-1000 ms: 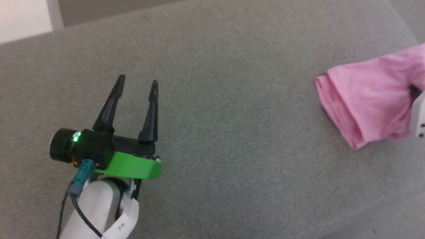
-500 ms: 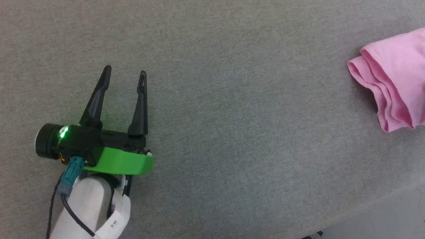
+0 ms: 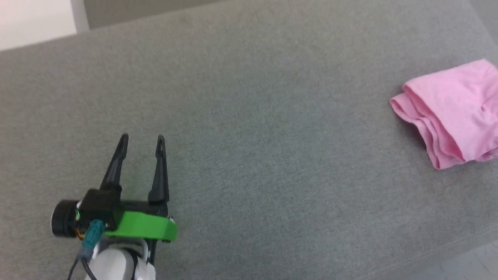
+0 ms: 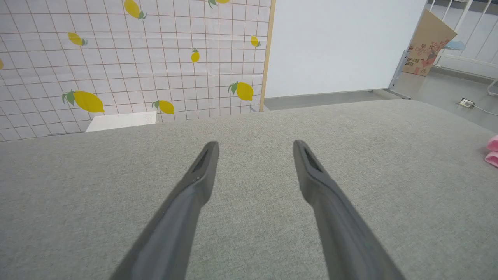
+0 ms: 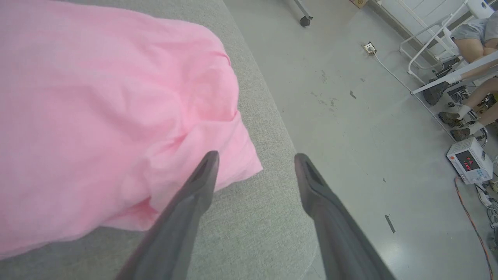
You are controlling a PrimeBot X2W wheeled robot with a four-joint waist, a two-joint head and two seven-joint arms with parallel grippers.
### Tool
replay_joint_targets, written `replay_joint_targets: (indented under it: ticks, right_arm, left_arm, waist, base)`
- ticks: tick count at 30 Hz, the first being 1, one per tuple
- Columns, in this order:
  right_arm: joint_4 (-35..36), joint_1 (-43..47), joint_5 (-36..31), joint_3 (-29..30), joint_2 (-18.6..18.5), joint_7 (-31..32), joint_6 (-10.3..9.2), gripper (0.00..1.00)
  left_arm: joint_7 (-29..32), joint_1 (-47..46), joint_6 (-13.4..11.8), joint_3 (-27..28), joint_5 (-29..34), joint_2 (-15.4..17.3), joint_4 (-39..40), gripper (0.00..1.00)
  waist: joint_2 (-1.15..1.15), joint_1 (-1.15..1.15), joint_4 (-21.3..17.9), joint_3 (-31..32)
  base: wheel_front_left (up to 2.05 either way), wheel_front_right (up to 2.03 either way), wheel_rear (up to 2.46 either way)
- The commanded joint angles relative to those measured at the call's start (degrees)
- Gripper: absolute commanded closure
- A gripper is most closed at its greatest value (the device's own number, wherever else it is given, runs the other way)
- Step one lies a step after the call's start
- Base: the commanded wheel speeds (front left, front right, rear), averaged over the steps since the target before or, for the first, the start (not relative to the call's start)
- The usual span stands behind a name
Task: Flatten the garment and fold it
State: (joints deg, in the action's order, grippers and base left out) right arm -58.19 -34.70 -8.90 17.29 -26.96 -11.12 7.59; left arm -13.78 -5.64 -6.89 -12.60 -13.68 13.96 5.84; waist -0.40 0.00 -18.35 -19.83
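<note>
Grey cushion [image 3: 272, 116]; left fingers [image 3: 116, 163] parted, pointing forward.

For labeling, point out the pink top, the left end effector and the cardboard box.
pink top [image 3: 453, 111], head view, upper layer
left end effector [image 3: 142, 138], head view, between fingertips
cardboard box [image 4: 426, 42], left wrist view, front face

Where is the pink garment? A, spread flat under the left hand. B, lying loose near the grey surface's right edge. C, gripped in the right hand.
B: the garment lies loose on the surface by its right edge, and the right hand is open, gripping nothing.
</note>
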Motion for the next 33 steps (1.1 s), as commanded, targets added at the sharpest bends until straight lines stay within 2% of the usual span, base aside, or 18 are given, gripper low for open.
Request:
replay_joint_targets:
  ticks: [1,8,15,23,29,33]
  right_arm:
    - [1.57,2.46,-0.24,0.49,1.07,-0.97,-0.1,0.0]
    - [13.5,12.09,0.97,-0.28,8.48,-2.39,-0.1,0.0]
    - [30.06,19.26,4.76,-4.74,15.95,0.83,-0.1,0.0]
    - [48.18,24.79,8.66,-10.65,20.01,5.63,-0.1,0.0]
    - [57.44,30.56,9.1,-12.21,21.26,8.1,-0.1,0.0]
    - [61.73,35.36,9.87,-13.13,22.37,9.79,-0.1,0.0]
  left_arm:
    - [-0.46,1.34,-0.61,0.33,-0.58,-0.37,-0.34,0.0]
    - [-0.8,5.07,-0.94,0.71,-1.61,-0.74,-1.84,0.0]
    - [-0.9,6.3,-0.76,0.06,-1.91,-0.94,-4.0,0.0]
    - [-1.06,5.77,-0.88,0.57,-2.21,-1.18,-6.21,0.0]
    - [-1.12,6.04,-0.78,0.84,-2.2,-0.89,-7.71,0.0]
    - [-1.16,6.78,-0.66,0.87,-2.38,-1.06,-9.05,0.0]
  waist:
    - [0.4,0.0,1.82,7.75]
    - [0.4,0.0,3.78,12.67]
    - [0.4,0.0,7.63,15.33]
    - [0.4,0.0,12.47,16.78]
    - [0.4,0.0,15.06,18.06]
    - [0.4,0.0,15.43,18.71]
  base:
    - [0.0,0.0,0.0]
    - [0.0,0.0,0.0]
    - [0.0,0.0,0.0]
    - [0.0,0.0,0.0]
    - [0.0,0.0,0.0]
    - [0.0,0.0,0.0]
